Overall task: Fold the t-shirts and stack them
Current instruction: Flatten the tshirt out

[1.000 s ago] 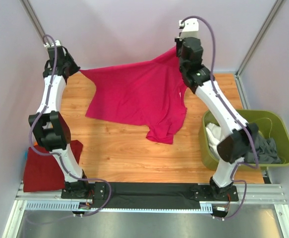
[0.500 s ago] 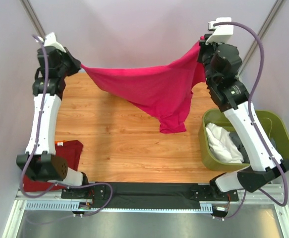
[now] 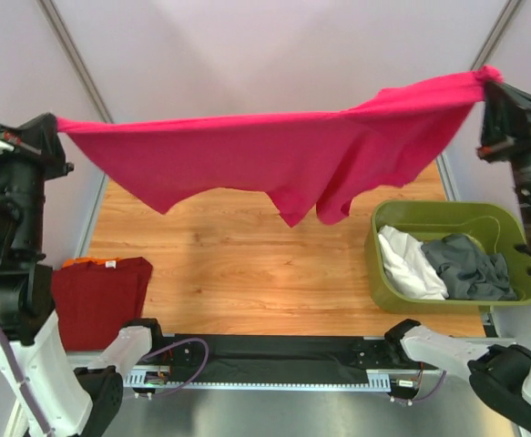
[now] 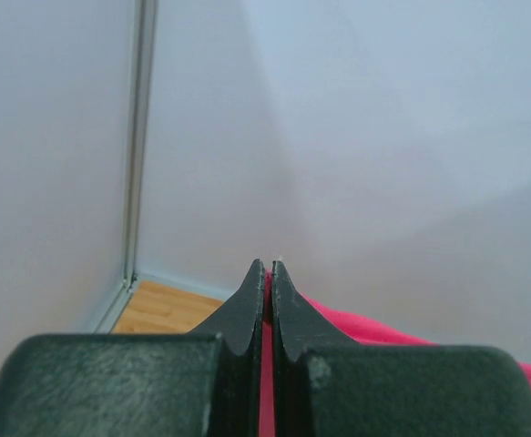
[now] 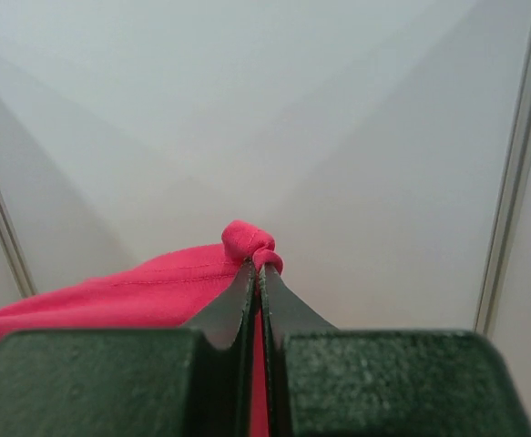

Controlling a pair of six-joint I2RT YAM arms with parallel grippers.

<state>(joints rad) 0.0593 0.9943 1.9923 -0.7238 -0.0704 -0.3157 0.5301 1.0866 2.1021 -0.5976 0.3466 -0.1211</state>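
Bin, top view: olive-green bin (image 3: 429, 302) stands at the right side of the table (image 3: 247, 264), beside the right arm; a crumpled white t-shirt (image 3: 403, 259) fills its left part and a crumpled grey t-shirt (image 3: 470, 266) its right part, the two touching
Magenta t-shirt, top view: magenta t-shirt (image 3: 283, 155) is stretched in the air above the far half of the table between the two arms, its middle sagging and a loose flap hanging lowest near the centre
Left gripper, top view: left gripper (image 3: 57, 127) is raised at the left edge, pinching the shirt's left end
Right gripper, top view: right gripper (image 3: 486, 82) is raised higher at the right edge, pinching the right end
Dark red t-shirt, top view: dark red t-shirt (image 3: 101, 296) lies flat at the table's near left corner, well apart from the bin
Left wrist view: fingers pressed together on a thin edge of magenta cloth (image 4: 356, 328), which trails off to the right
Right wrist view: fingers pressed together on the magenta cloth (image 5: 156, 291), a small bunched knob of it poking out above the tips
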